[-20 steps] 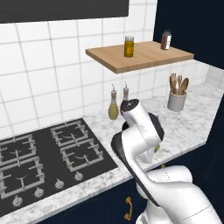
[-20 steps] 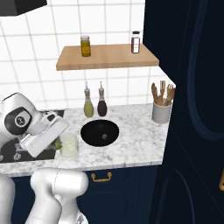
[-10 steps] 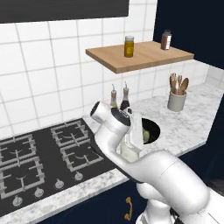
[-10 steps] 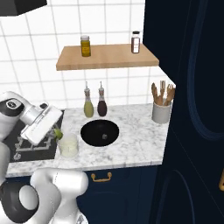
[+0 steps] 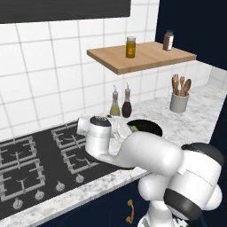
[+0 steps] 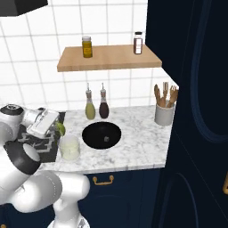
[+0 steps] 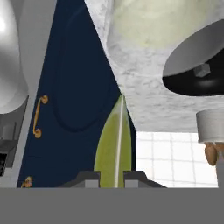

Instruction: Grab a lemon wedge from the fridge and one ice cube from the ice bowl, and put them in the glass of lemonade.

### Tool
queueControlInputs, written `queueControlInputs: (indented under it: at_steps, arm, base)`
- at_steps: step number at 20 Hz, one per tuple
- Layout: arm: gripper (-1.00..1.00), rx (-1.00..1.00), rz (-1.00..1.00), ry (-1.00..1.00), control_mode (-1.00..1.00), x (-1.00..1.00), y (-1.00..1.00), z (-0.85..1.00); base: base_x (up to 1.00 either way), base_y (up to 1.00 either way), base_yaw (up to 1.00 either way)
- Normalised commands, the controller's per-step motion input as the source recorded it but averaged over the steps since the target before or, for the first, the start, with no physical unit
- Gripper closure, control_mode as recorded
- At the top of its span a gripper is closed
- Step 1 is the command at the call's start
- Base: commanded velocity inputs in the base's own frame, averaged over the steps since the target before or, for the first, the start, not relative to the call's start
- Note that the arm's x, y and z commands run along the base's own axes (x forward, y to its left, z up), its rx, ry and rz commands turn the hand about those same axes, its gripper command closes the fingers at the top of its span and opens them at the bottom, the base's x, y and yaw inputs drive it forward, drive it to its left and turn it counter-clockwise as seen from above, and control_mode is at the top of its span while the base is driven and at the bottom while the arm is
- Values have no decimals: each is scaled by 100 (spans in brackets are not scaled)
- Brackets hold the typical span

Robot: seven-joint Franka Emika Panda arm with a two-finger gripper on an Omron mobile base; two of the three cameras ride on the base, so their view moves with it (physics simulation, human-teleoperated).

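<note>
The tool (image 6: 57, 129) grips a lemon wedge (image 6: 60, 129) just above and left of the glass of lemonade (image 6: 70, 147), near the bench's (image 6: 138, 149) front edge. Beside the glass, the ice bowl (image 6: 101, 135) holds one cube (image 6: 105, 138).

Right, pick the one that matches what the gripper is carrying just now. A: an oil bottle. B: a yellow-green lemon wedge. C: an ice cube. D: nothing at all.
B: in the hand view the lemon wedge stands pinched between the finger tips of the gripper, and in the right base view the green wedge sits at the hand, just above the glass of lemonade.
</note>
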Motion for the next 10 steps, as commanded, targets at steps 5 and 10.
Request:
queueControlInputs:
  at_steps: [5, 10]
  arm:
    - [100, -13, 22, 11, -100, 3, -2, -30]
    - [100, -1, 12, 0, -100, 5, -10, -50]
  base:
    - [0, 0, 0]
    - [0, 0, 0]
